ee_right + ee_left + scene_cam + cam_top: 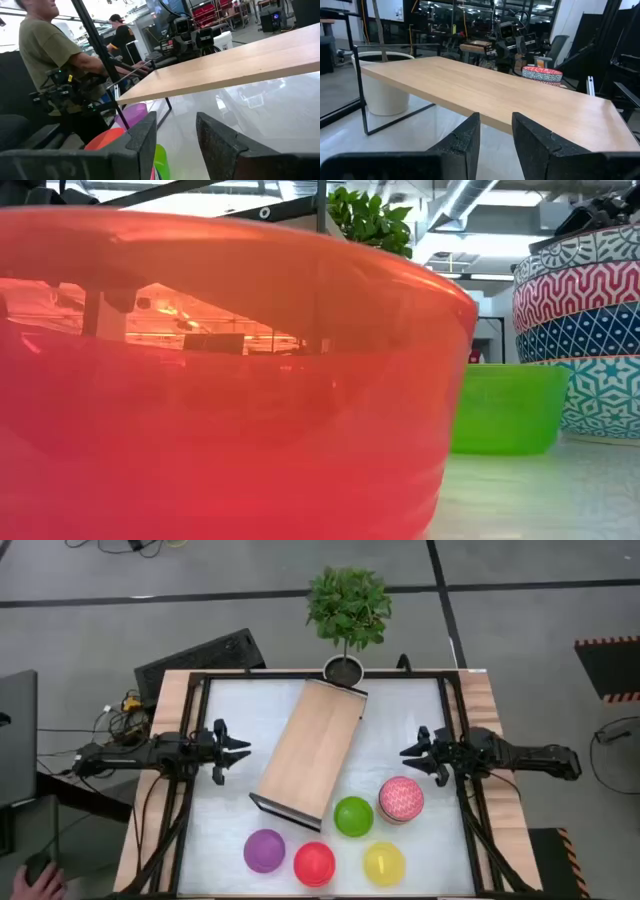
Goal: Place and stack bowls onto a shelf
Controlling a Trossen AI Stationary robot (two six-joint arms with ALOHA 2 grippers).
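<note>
Shelf (308, 752) lay slantwise across the middle of the white tabletop (410, 710), bare on top, with its far end just beside the plant pot (343, 669) and its near end pointing at the bowls; probably set there so that either arm could reach its long board. Stood between the two arms, with nothing stacked on it yet, so the task looked hardly begun. Patterned stack of bowls (401, 799), red-white on top, sat near the right arm, touching or nearly touching the green bowl (353, 816). Grouped along the near edge, clear of the shelf: purple bowl (264, 850), red bowl (314, 863), yellow bowl (383, 863), all upright and apart. Left gripper (238, 750) hovered at the left edge, facing the shelf, fingers parted and empty. Right gripper (412, 752) waited opposite, fingers partly open, holding nothing.
</note>
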